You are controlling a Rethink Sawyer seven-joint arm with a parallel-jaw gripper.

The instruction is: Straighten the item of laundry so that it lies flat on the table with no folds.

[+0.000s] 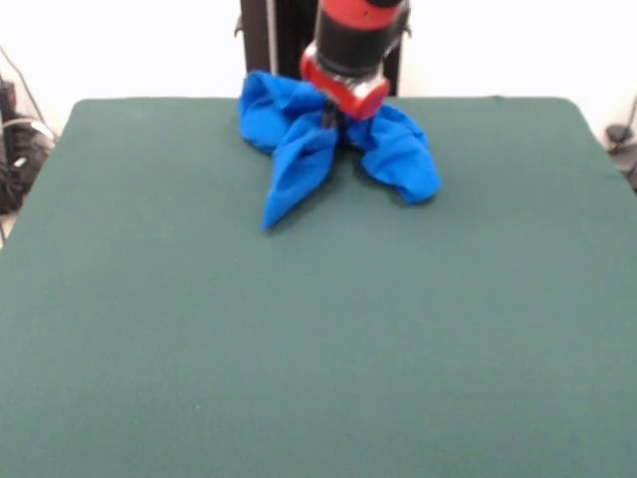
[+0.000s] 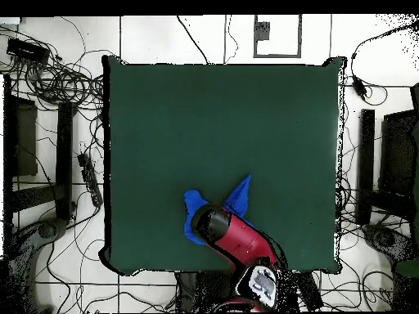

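Royal-blue soft cotton T-shirt (image 1: 328,149) lies bunched in crumpled folds near the far edge of the wide dark green felt-covered tabletop (image 1: 318,339), one lobe trailing forward, another spreading to the side. Directly over its middle hangs the red and black arm (image 2: 241,237), whose pincer (image 1: 327,119) reaches down into the cloth; whether it is open or closed on the fabric, I cannot tell.

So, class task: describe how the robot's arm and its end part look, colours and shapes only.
The red and black cylindrical arm has a glossy red top band, a black round middle section and a red collar at its lower end. A dark, narrow pincer sticks out below the collar. From overhead the arm appears as a long red tube with a black end.
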